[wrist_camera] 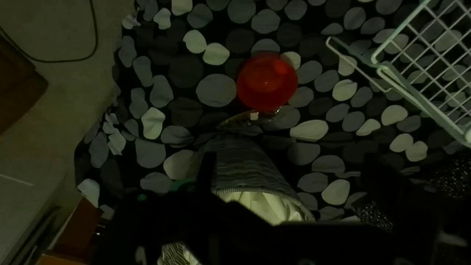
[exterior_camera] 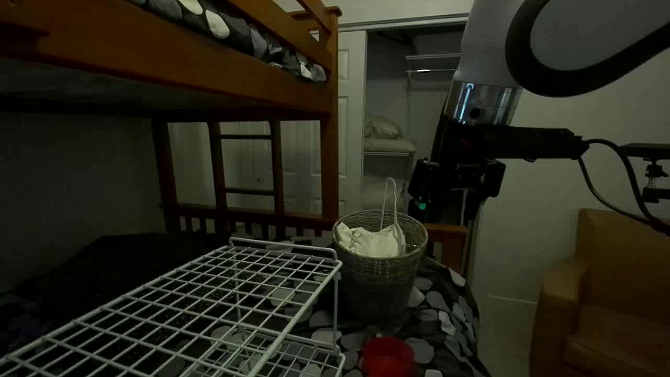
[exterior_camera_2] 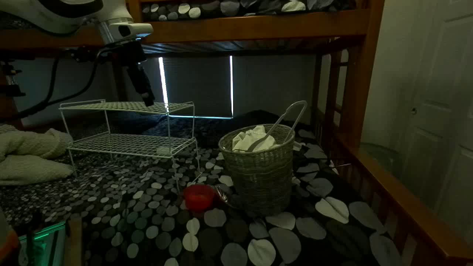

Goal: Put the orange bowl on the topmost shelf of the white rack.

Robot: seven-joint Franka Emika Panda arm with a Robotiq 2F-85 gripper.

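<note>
An exterior view crops one orange bowl [exterior_camera: 388, 357], inside the bed edge [exterior_camera: 460, 324], and one white rack [exterior_camera: 296, 317]; we see one gripper [exterior_camera_2: 148, 99], jaws spread.

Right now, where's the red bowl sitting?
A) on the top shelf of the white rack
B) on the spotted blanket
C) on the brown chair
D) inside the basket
B: in an exterior view, the red bowl rests on the spotted blanket, near the basket but outside it.
</note>
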